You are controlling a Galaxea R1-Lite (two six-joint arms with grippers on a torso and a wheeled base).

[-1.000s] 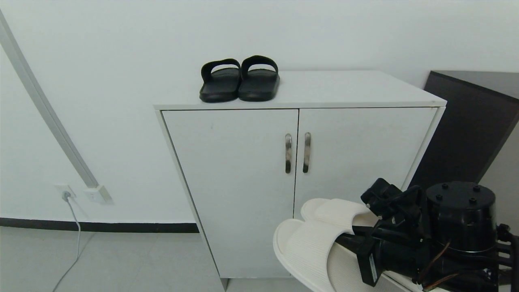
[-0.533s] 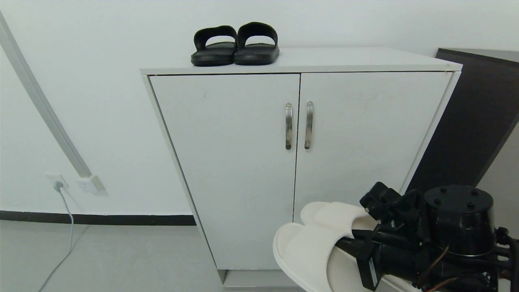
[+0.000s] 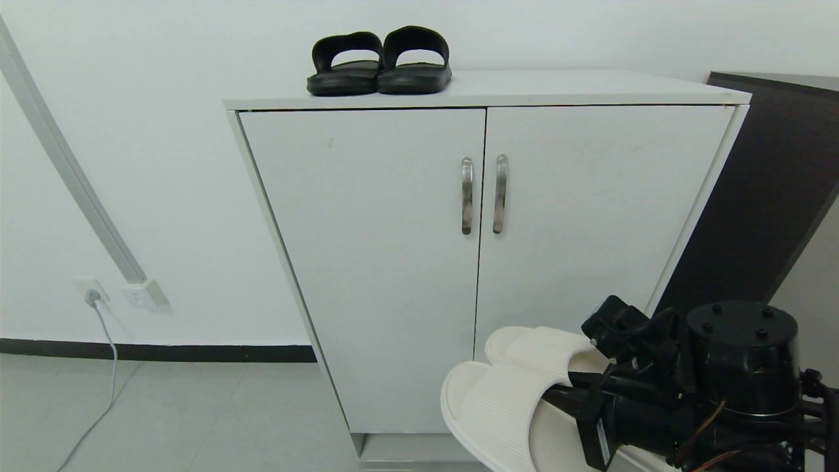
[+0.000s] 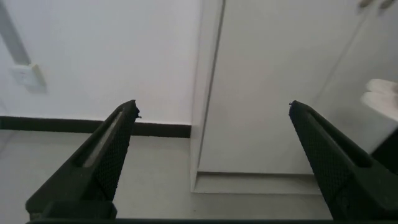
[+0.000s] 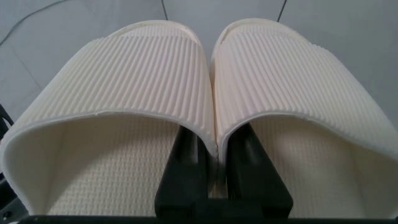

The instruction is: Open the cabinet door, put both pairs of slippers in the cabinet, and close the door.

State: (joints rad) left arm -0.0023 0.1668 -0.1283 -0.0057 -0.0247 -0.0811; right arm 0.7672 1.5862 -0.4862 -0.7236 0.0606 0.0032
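Jaws on white slippers above floor

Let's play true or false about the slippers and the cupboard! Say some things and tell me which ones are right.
1. The black slippers sit on top of the cabinet. True.
2. Both cabinet doors are wide open. False: both are shut, with the two handles side by side in the middle.
3. The right gripper is holding the white slippers. True.
4. The left gripper is holding a slipper too. False: it is open with nothing between its fingers.
5. The white slippers are inside the cabinet. False: they are out in front of it, low down by the right door.
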